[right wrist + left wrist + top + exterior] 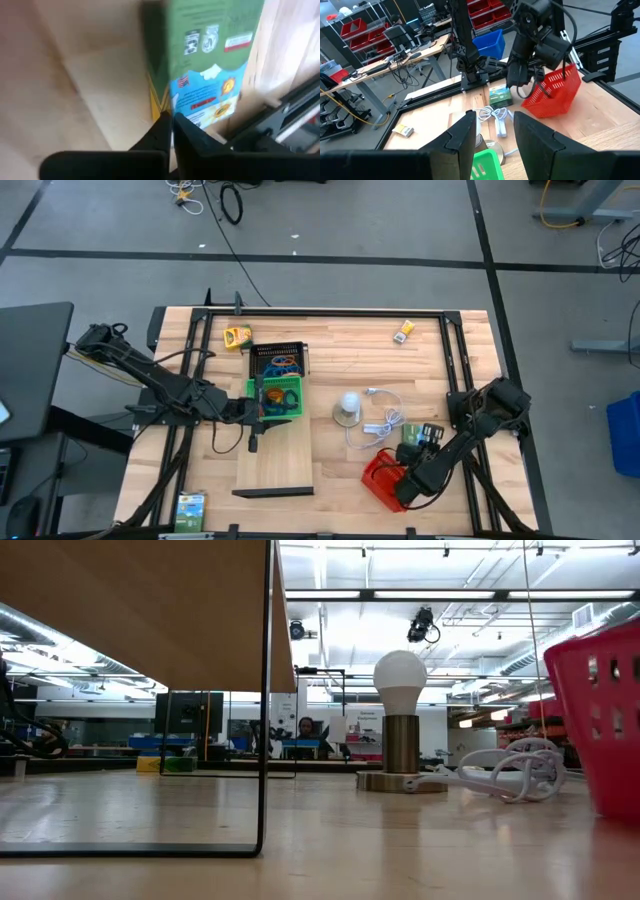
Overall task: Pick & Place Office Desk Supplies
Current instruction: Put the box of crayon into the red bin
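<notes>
A green card box (pixel 205 65) stands on the table beside the red mesh tray (pixel 380 478); the left wrist view also shows this box (pixel 499 95). My right gripper (pixel 171 127) is shut and slants down, its tips at the box's lower edge. My left gripper (pixel 492 135) is open and level over the green tray (pixel 285 388) on the wooden board (pixel 275 455). Nothing is between its fingers. Coloured loops lie in the black tray (pixel 277 360). Other small boxes lie far right (pixel 403 332), far left (pixel 237 336) and near left (pixel 190 508). My right gripper has its shut fingertips (pixel 162 125) in front of the green box's lower edge (pixel 187 117), coming slantwise from above. Whether they touch the box I cannot tell. My left gripper touches nothing.
A small lamp with a white bulb (pixel 348 408) and its looped white cable (pixel 385 425) lie mid-table, between the board and the red tray. Black frame rails (pixel 455 380) run along the table's sides. In the low view the board (pixel 150 610) is a raised shelf on a thin black frame.
</notes>
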You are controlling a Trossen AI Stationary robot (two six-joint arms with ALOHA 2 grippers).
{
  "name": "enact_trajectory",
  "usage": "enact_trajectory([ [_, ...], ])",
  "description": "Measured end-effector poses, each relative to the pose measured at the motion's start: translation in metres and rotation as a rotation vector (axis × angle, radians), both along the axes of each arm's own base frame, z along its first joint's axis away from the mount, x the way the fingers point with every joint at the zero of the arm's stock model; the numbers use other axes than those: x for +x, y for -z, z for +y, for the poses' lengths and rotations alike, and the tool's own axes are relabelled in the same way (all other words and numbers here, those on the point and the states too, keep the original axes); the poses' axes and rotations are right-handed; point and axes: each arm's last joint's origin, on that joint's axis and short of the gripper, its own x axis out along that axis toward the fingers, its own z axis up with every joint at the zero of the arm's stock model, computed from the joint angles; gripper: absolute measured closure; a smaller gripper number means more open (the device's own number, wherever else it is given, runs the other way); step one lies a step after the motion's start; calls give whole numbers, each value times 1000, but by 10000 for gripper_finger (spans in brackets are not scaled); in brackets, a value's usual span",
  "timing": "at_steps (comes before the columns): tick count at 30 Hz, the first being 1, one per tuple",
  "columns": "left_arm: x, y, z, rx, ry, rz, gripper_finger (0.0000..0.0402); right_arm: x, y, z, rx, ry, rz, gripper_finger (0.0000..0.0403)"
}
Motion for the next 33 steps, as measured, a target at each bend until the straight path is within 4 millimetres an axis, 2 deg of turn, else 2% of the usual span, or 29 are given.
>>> enact_trajectory([
  [16, 0, 0, 0, -9, -1, 1, 261, 6, -39, 2, -153, -52, 29, 402],
  [24, 0, 0, 0, -9, -2, 3, 261, 13, -50, 10, -116, -146, 0, 402],
  [33, 0, 1, 0, -8, -2, 6, 261, 25, -73, 23, -3, -174, -42, 403],
])
